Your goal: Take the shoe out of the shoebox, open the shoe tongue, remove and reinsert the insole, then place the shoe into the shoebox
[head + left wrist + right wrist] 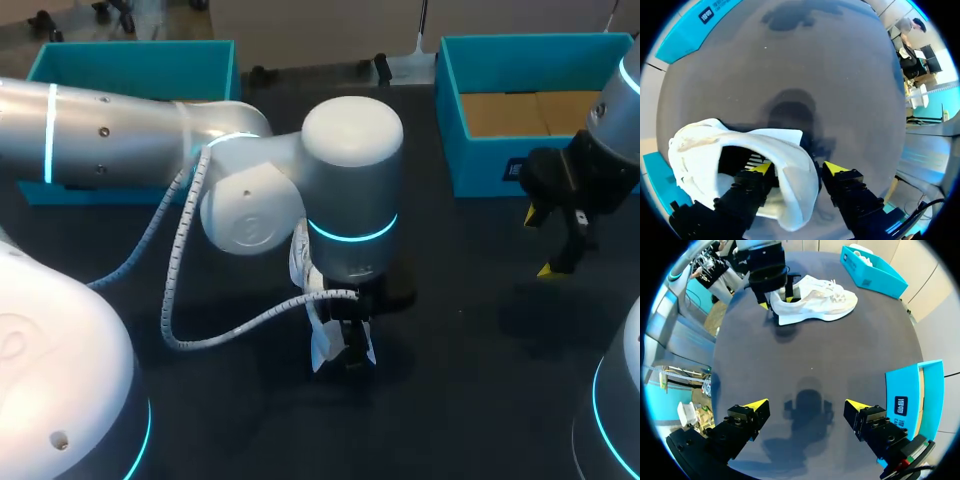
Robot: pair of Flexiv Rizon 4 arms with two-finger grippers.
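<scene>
A white shoe [820, 302] stands upright on the dark table, mostly hidden under my left arm in the head view, where only white bits [320, 352] show. My left gripper [800, 169] stands at its heel, one finger inside the shoe [700, 150] and the other outside, closed on the heel wall. The same gripper [772, 277] shows at the heel in the right wrist view. My right gripper [540, 243] hangs open and empty above the table near the right shoebox [500, 150], its fingers [752, 412] spread wide.
A second teal box [130, 60] stands at the back left, with something white inside it in the right wrist view [870, 270]. A white cable loops from my left arm [180, 260] down to its wrist.
</scene>
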